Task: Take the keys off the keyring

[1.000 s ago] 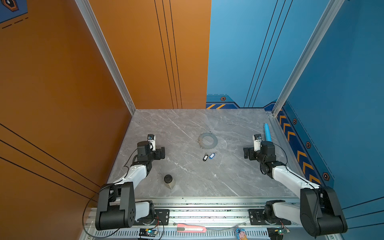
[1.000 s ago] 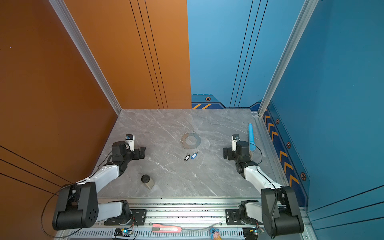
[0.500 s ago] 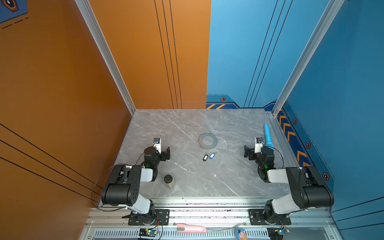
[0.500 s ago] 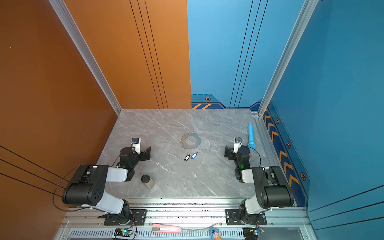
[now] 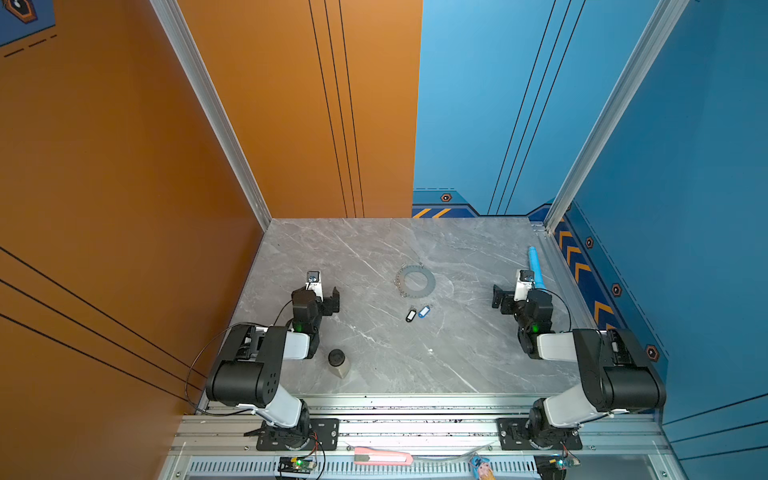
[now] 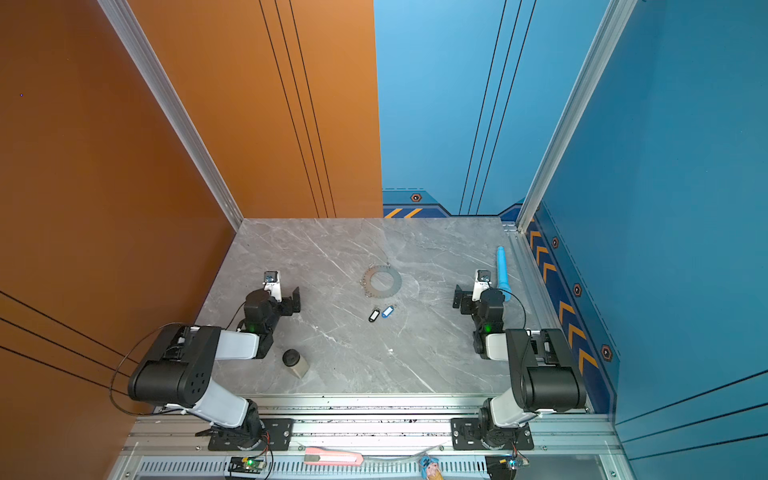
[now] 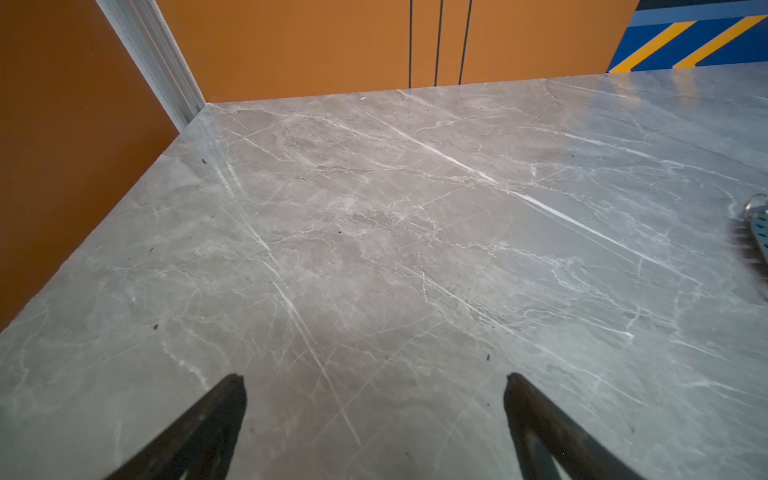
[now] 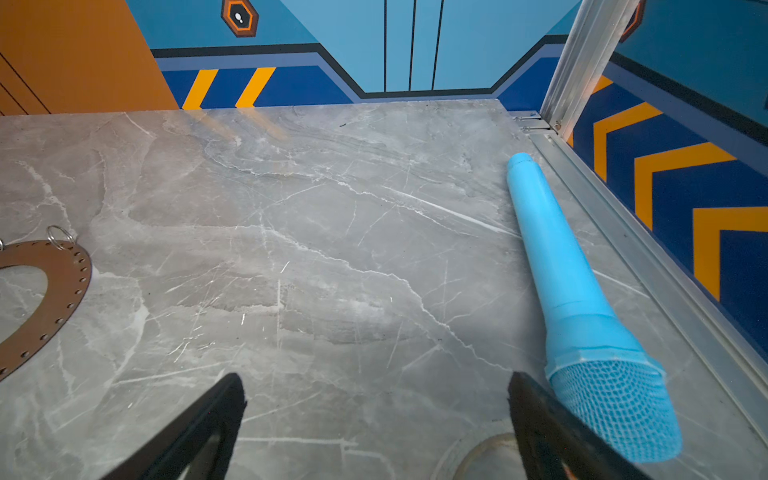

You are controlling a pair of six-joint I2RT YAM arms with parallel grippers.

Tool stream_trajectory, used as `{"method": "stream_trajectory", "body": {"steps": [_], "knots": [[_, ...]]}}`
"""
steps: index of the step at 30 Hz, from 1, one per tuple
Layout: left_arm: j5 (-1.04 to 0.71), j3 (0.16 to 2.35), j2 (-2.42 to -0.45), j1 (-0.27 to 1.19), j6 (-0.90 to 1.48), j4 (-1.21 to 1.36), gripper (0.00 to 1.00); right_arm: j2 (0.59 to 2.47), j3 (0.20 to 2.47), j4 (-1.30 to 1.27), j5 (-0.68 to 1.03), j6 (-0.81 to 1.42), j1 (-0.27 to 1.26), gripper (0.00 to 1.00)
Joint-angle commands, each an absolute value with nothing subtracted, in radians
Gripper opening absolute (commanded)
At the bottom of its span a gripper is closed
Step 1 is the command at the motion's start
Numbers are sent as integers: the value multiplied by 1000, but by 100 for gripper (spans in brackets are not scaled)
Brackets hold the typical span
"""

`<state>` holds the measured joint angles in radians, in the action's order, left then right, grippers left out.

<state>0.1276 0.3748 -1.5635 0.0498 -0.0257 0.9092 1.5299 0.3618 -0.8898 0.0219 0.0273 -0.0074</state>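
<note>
The keyring [image 5: 414, 281] [image 6: 381, 281], a flat grey metal annulus with small wire loops on its rim, lies mid-table. A black key tag [image 5: 410, 315] [image 6: 374, 315] and a blue one [image 5: 423, 311] [image 6: 387, 311] lie side by side nearer the front, apart from the ring. My left gripper [image 5: 321, 293] [image 7: 374, 378] hovers open over bare table to the left. My right gripper [image 5: 510, 291] [image 8: 374, 376] is open on the right. The ring's edge shows in the left wrist view [image 7: 758, 237]. In the right wrist view the ring [image 8: 62, 282] looks brown.
A blue microphone [image 5: 535, 268] [image 8: 561, 266] lies along the right rail, close beside my right gripper. A small jar with a black lid [image 5: 338, 362] stands front left by the left arm. A curved beige rim [image 8: 490, 453] shows under the right gripper. Walls enclose three sides.
Both arms' elbows have swung forward toward the table, their upper links swinging up. The grippers stay open and low near the same spots. Keys and ring have not moved.
</note>
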Motion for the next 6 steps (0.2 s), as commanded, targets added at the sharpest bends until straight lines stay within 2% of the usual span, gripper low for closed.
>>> {"method": "stream_trajectory", "body": {"steps": [1,6], "knots": [[142,390,-1564,34,-13,903,98,1534,383,-867,5,48,-5,100],[131,387,-1555,32,-9,896,98,1534,383,-867,4,46,-3,100]]}}
